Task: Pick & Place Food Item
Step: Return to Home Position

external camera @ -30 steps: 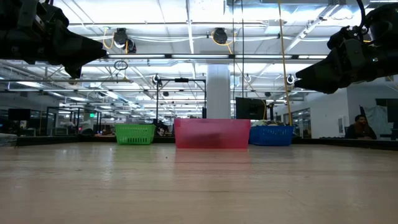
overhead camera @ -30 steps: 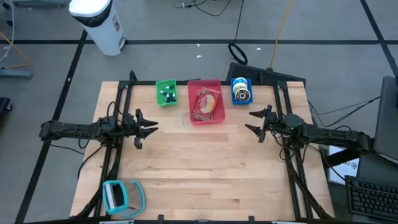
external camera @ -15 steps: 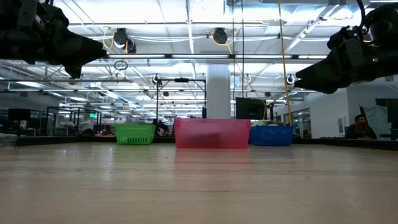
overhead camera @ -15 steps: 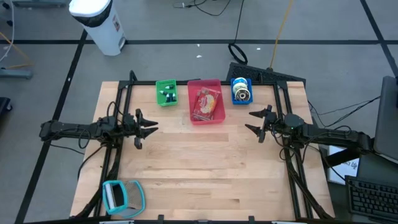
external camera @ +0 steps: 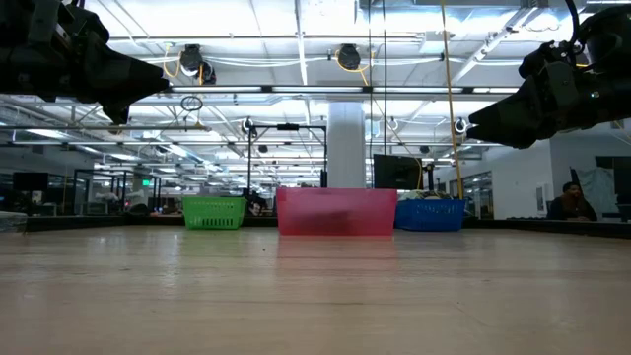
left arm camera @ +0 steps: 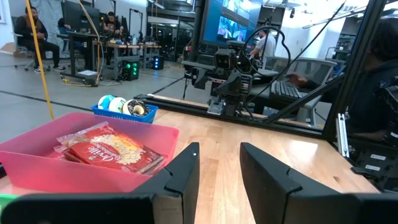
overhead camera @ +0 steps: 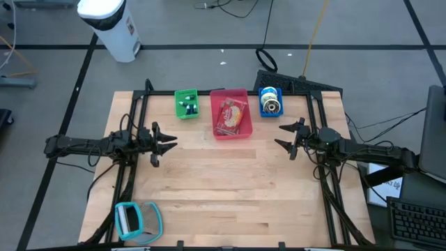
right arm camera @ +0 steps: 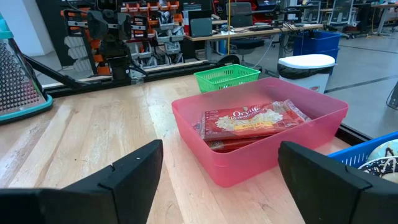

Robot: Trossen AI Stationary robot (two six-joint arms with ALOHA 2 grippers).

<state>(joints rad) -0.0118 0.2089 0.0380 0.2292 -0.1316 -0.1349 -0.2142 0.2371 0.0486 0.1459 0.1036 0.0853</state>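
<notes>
Two grippers hung above the bench, both empty; left gripper (overhead camera: pixel 166 146) near the left edge, fingers parted narrowly; right gripper (overhead camera: pixel 280 136) near the right edge, fingers spread wide; red popcorn bags (overhead camera: pixel 232 116) lay stacked inside the red bin (overhead camera: pixel 217 97) at mid far edge, between green bin (overhead camera: pixel 185 104) and blue bin (overhead camera: pixel 270 102); bags well apart from both grippers, lying between them toward the far edge.

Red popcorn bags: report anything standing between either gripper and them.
Nothing visible does. The red popcorn bags lie inside the red plastic bin, open from above; only its low wall surrounds them. The left gripper and right gripper hover open over the bare wooden table.
</notes>
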